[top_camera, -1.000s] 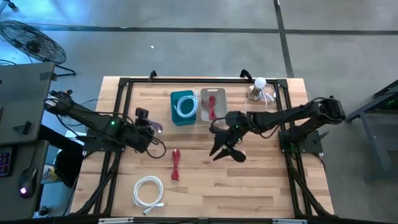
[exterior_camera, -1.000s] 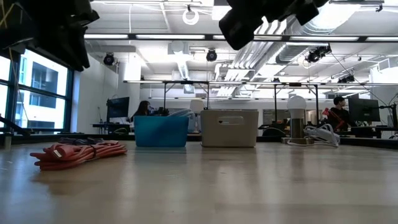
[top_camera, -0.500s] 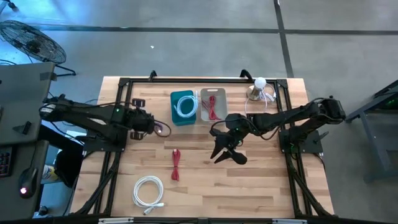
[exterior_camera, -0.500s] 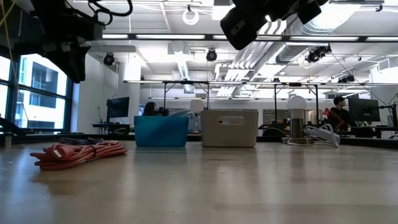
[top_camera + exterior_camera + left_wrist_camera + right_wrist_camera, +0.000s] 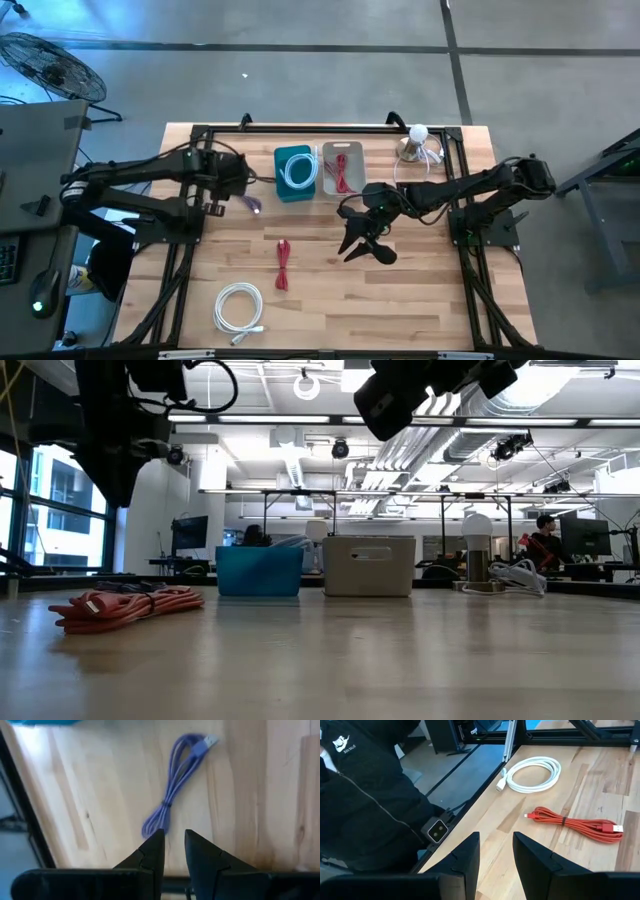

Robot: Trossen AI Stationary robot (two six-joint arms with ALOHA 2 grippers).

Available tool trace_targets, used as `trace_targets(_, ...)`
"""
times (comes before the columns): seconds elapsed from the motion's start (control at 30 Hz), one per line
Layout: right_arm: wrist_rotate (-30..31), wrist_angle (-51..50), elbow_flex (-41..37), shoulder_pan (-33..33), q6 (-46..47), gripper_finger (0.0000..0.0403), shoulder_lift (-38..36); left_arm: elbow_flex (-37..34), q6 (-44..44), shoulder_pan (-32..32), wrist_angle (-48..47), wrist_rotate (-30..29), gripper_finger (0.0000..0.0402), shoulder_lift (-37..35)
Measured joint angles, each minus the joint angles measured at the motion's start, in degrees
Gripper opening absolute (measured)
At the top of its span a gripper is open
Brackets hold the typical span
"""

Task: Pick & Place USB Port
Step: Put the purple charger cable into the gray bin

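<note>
A coiled purple USB cable [image 5: 176, 782] lies flat on the wood at the table's left [image 5: 250, 205]. My left gripper [image 5: 174, 845] hangs above it, pointing steeply down, open with a narrow gap and nothing between its fingers [image 5: 232, 188]. My right gripper [image 5: 362, 244] hovers open over the table's middle, holding nothing [image 5: 496, 851]. A red cable bundle [image 5: 283, 264] and a white coil [image 5: 238, 306] lie on the near half of the table.
A blue bin [image 5: 294, 172] holding a white cable and a grey bin [image 5: 341, 168] holding a red cable stand side by side at the far middle. A white-bulbed stand [image 5: 415, 143] is at the far right. A person in a dark jacket [image 5: 365, 805] stands by the table's edge.
My left gripper has swung toward the table's far edge and turned about its wrist, coming down a little. The purple cable has stayed where it lay. My right arm has kept still.
</note>
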Motion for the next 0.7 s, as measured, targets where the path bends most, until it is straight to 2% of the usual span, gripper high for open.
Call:
trace_targets(0.33, 0.13, -0.69, -0.02, 2.07, -0.30, 0.0110, 0.02, -0.02, -0.27, 5.75, 4.60, 4.22, 0.0079, 2.11)
trace_targets(0.43, 0.11, -0.69, -0.02, 2.80, -0.30, 0.0110, 0.02, -0.02, -1.82, 5.99, 4.65, 3.63, 0.0105, 3.13)
trace_targets(0.63, 1.37, -1.15, -0.04, 4.05, -1.34, 0.0110, 0.02, -0.02, -3.78, 5.96, 4.56, -0.04, 0.0191, 5.83)
trace_targets(0.7, 2.15, -1.59, -0.07, 4.38, -1.66, 0.0110, 0.02, -0.02, -3.87, 5.92, 4.57, -1.33, 0.0205, 6.79)
